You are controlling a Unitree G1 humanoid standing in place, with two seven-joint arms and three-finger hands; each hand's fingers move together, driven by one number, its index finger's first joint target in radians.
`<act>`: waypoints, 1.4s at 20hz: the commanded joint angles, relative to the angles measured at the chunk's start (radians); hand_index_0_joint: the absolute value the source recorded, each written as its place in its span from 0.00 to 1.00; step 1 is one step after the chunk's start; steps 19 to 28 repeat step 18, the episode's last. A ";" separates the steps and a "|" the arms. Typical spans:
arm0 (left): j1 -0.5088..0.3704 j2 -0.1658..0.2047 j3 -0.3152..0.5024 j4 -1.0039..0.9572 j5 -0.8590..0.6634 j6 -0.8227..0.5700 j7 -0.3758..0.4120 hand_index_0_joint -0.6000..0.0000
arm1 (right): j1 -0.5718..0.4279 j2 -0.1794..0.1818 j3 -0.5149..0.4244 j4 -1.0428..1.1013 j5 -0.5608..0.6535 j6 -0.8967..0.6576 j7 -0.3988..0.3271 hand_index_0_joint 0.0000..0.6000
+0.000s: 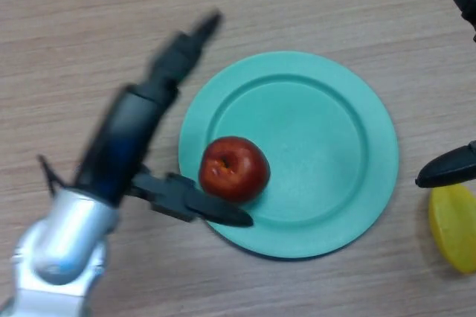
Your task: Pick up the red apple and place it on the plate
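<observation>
The red apple (233, 169) sits on the plate (327, 146), near its left rim, below the left robot hand's (160, 146) spread fingers and thumb; release looks complete.

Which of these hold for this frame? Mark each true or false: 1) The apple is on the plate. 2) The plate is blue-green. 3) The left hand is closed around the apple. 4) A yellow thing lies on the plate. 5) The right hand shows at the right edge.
1) True: the apple sits on the plate, near its left rim.
2) True.
3) False: the left hand is open, fingers spread, above the apple.
4) False: the yellow thing lies on the table, right of the plate.
5) True: the right hand shows there, apart from the apple.
</observation>
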 commanded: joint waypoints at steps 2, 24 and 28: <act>-0.030 0.074 0.197 -0.176 -0.127 -0.002 -0.063 1.00 | -0.036 -0.023 -0.043 -0.046 -0.006 -0.114 -0.019 0.00; -0.012 0.193 0.481 -0.325 -0.506 0.112 0.049 1.00 | -0.033 0.053 0.054 -0.058 -0.040 -0.167 0.026 0.00; -0.012 0.193 0.481 -0.325 -0.506 0.112 0.049 1.00 | -0.033 0.053 0.054 -0.058 -0.040 -0.167 0.026 0.00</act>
